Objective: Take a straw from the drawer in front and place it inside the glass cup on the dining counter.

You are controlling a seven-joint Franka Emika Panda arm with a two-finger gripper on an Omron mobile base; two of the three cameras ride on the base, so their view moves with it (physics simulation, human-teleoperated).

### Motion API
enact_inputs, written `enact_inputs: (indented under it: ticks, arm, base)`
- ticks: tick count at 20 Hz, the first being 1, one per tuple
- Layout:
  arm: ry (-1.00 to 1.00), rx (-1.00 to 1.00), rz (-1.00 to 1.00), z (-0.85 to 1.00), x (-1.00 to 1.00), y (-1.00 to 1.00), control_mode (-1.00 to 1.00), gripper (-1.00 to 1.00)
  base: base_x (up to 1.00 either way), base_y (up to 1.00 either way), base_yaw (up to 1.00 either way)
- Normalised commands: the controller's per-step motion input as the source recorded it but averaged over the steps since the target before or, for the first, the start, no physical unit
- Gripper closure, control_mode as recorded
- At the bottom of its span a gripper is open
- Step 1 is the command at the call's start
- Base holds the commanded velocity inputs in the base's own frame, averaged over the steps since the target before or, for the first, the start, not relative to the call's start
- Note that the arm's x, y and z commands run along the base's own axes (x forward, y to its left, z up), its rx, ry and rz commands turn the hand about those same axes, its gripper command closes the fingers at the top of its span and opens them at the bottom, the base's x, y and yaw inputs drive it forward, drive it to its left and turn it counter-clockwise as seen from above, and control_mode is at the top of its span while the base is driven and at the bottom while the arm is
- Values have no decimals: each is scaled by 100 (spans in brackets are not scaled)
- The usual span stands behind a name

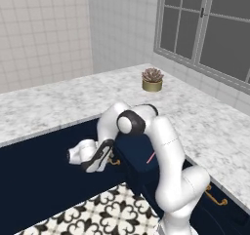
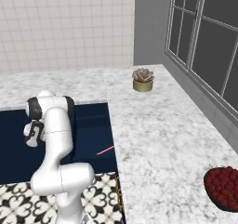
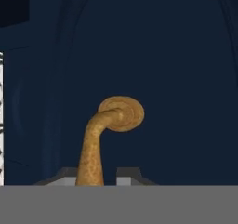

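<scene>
One straw (image 2: 105, 150) lying in the open drawer (image 2: 93, 125), pincer (image 3: 96, 174) straddling its gold handle (image 3: 108, 134), grip unclear.

Light: even, soft and diffuse, with no clear source.
Window (image 1: 205, 29): grey panes, no bright daylight through them.
Counter (image 2: 153, 125): bright marble, no glare.
Shadows: faint; only a soft dark patch under the plant (image 1: 152, 80).
Drawer (image 3: 176, 56): very dark navy, detail nearly lost.
Handle (image 3: 109, 130): evenly lit, slightly soft up close.
Sharpness: all views a little blurred and low in detail.
Distortion: none at the edges.
</scene>
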Motion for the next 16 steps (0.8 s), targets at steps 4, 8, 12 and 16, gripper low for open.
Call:
enact_inputs:
  ticks: [4, 8, 12, 16]
  arm:
    - [5, 32, 1, 86, -35, 2, -100, -100]
    - [27, 39, 0, 75, -18, 0, -100, -100]
    - [12, 36, 0, 84, -26, -8, -100, -100]
    - [-9, 27, 0, 94, -24, -74, -100, -100]
  base:
    - [0, 0, 0]
    - [0, 0, 0]
    - [0, 0, 0]
    - [0, 0, 0]
